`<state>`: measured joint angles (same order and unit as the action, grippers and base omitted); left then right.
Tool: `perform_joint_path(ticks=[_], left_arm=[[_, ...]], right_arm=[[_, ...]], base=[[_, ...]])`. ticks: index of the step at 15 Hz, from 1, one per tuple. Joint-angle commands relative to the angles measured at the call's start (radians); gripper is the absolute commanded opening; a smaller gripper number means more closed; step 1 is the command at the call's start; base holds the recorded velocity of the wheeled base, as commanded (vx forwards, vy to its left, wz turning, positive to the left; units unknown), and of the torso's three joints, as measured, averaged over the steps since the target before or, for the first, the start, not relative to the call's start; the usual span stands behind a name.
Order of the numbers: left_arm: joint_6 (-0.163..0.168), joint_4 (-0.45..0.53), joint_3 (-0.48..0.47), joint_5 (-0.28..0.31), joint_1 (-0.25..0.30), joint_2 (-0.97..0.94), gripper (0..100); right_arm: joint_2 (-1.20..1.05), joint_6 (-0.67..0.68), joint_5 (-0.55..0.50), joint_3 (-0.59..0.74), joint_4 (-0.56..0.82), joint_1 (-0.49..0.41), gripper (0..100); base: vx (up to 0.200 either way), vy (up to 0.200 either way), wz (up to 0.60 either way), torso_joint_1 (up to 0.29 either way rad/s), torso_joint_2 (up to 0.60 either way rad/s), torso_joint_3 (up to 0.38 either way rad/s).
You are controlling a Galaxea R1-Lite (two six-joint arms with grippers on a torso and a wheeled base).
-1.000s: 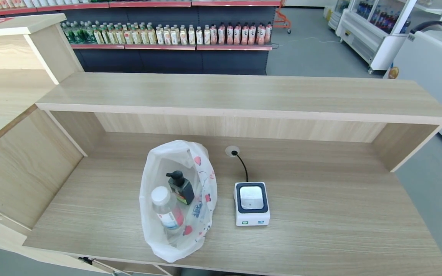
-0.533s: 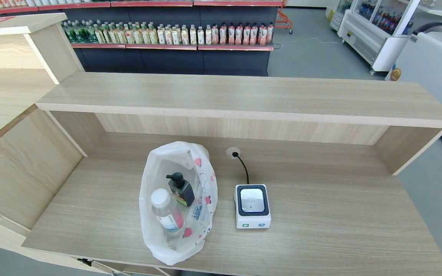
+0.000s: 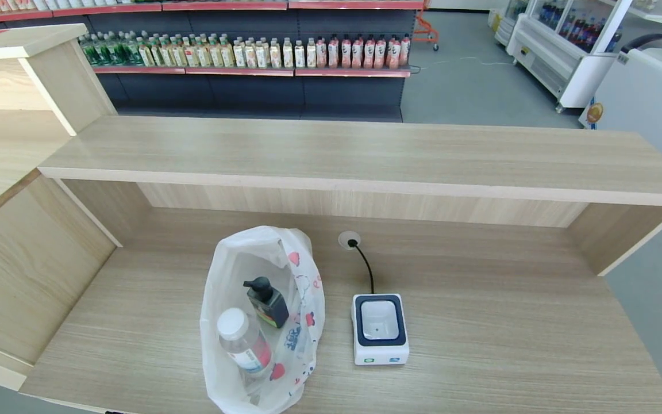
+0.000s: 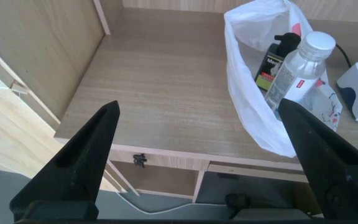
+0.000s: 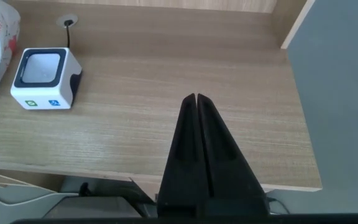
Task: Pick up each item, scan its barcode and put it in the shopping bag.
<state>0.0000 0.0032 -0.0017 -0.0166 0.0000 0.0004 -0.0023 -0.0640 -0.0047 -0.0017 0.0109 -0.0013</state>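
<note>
While shopping bag (image 3: pixel 214 322) stands open | inside: water bottle (image 3: pixel 243 344); pump bottle (image 3: pixel 268 302)

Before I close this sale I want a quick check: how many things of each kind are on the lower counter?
shopping bag: 1
bottles inside it: 2, a clear water bottle and a dark pump bottle
barcode scanner: 1
Total: 4
</note>
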Motion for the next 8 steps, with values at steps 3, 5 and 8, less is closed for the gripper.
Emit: perform_joint_path(ticks=[3,5,8], left_arm=[[0.0,0.0,0.0,0.0,0.0,0.0,100],[0.0,0.0,0.0,0.0,0.0,0.0,100],[0.0,0.0,0.0,0.0,0.0,0.0,100]], right_arm=[[0.002,0.001,0.0,0.0,0.0,0.0,0],[0.002,0.0,0.0,0.0,0.0,0.0,0],[0.002,0.0,0.0,0.0,0.0,0.0,0]], base=[[0.0,0.0,0.0,0.0,0.0,0.0],[0.0,0.0,0.0,0.0,0.0,0.0],[0.0,0.0,0.0,0.0,0.0,0.0]])
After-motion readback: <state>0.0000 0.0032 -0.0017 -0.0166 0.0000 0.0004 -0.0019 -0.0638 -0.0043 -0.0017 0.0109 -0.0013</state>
